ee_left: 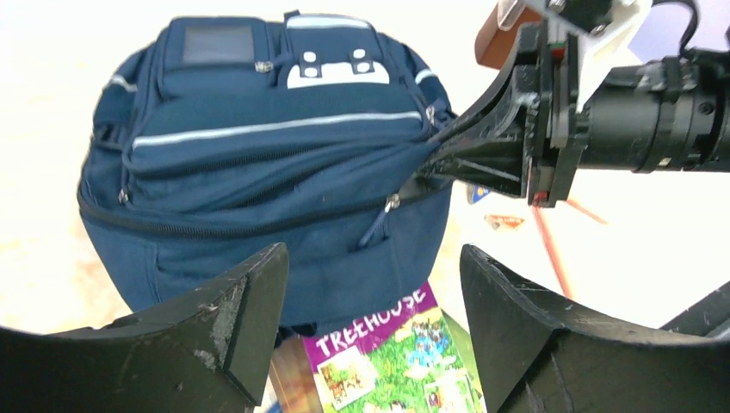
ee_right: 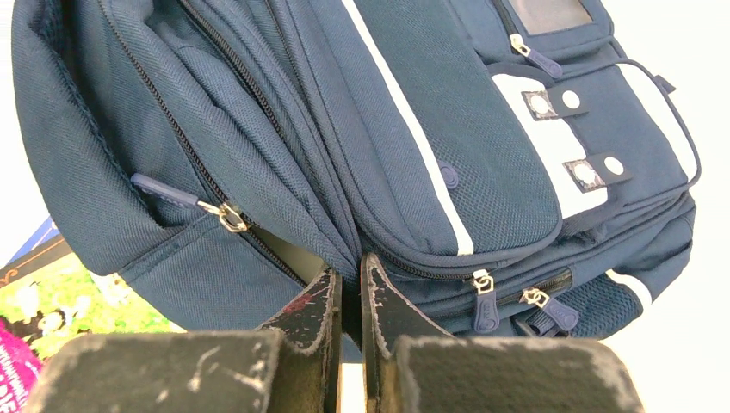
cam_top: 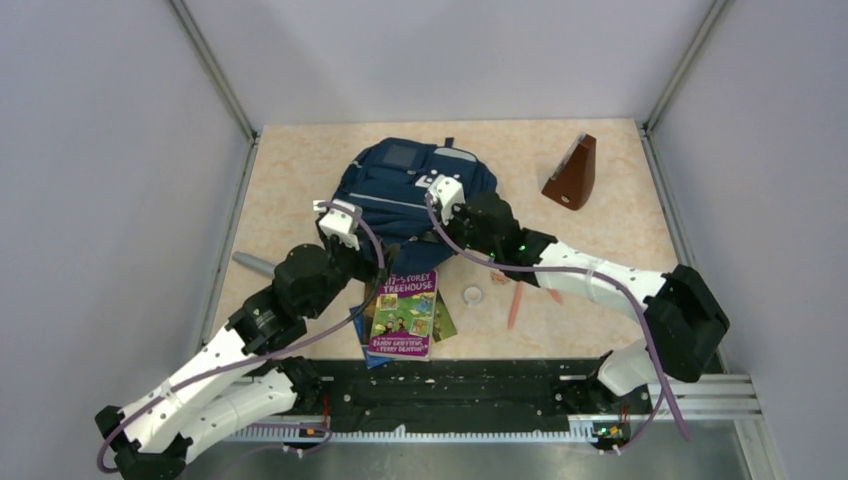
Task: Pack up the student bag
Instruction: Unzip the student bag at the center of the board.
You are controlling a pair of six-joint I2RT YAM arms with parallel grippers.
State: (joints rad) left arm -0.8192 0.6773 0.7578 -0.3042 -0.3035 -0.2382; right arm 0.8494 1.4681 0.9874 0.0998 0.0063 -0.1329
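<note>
The student bag (cam_top: 415, 185) is a navy backpack with light stripes, lying on the table beyond both arms. My right gripper (cam_top: 432, 212) is shut on a fold of the bag's fabric at its near right edge; in the right wrist view the fold sits between the tips of the gripper (ee_right: 350, 267), beside a partly unzipped opening (ee_right: 288, 254). The left wrist view shows that gripper (ee_left: 426, 163) pulling the cloth taut. My left gripper (ee_left: 374, 258) hangs open in front of the bag (ee_left: 258, 172), over a purple and green book (ee_left: 387, 353), with nothing between its fingers.
The book (cam_top: 405, 315) lies on other thin books near the arm bases. An orange pencil (cam_top: 515, 303) and a small white round item (cam_top: 472, 295) lie to its right. A brown wedge-shaped object (cam_top: 572, 172) stands at the back right. A grey pen-like item (cam_top: 255, 262) lies left.
</note>
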